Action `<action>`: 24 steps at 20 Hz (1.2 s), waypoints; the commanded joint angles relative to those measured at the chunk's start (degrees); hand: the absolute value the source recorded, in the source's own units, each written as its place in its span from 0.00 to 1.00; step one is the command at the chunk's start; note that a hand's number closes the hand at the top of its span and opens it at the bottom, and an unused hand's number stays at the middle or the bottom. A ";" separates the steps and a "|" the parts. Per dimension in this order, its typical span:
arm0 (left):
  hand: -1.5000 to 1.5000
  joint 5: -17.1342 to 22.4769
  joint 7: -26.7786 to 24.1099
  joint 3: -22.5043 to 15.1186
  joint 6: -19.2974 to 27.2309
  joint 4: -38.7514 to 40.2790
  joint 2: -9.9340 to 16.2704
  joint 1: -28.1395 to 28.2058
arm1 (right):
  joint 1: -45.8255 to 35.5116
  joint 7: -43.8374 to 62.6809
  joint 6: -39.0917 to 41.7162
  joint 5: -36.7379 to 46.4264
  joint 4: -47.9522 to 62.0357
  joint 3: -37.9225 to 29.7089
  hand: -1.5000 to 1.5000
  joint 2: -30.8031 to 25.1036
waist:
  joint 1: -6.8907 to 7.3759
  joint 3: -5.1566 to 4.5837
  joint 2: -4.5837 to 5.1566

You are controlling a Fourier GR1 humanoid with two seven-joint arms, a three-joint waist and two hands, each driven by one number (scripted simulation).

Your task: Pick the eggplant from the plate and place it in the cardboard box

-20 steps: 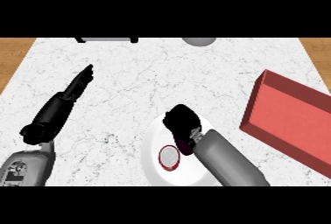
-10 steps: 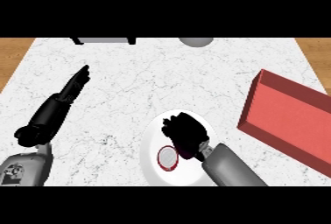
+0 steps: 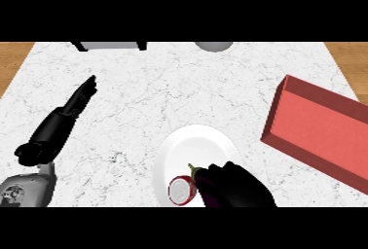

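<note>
Eggplant on plate, stem up-left, right hand covering it

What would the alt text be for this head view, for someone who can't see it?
The robot's right hand curls over a dark eggplant on a white plate near the marble counter's front edge. A red box lies open to the right. The left hand rests at the left, fingers straight.

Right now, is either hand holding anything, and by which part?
The right hand curls over the eggplant on the plate, covering its body; the left hand holds nothing.
</note>
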 commanded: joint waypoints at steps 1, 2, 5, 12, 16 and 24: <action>0.50 -1.08 1.33 -1.05 0.93 1.74 -1.46 -2.27 | 6.53 -1.80 -2.48 0.03 -15.00 -1.66 1.00 -7.35 | 0.08 0.02 0.24; 0.50 -0.36 0.64 -0.25 0.15 -1.82 -0.24 0.45 | 7.70 0.25 -1.40 0.98 -19.61 -1.08 1.00 -7.26 | 0.53 0.01 0.06; 0.50 -0.81 -1.28 -0.07 -0.15 -0.34 -0.02 0.62 | 9.99 0.86 3.46 -5.14 -29.34 -7.16 1.00 -9.43 | 0.76 0.01 0.32; 0.50 -1.17 0.36 -0.50 0.14 -0.30 -0.50 -0.92 | 10.44 15.41 6.01 -16.41 -36.21 -22.91 1.00 1.36 | 0.93 0.04 0.59; 0.50 -1.11 -1.11 -1.46 -0.32 0.23 -1.51 0.21 | 2.21 18.28 9.27 -21.64 -31.54 -35.34 1.00 2.89 | 2.08 0.03 0.69; 0.50 -1.27 0.94 -1.23 -0.71 -1.60 -1.59 -0.77 | -13.24 17.95 13.29 -30.24 -14.35 -53.36 1.00 -5.12 | 2.19 0.04 0.58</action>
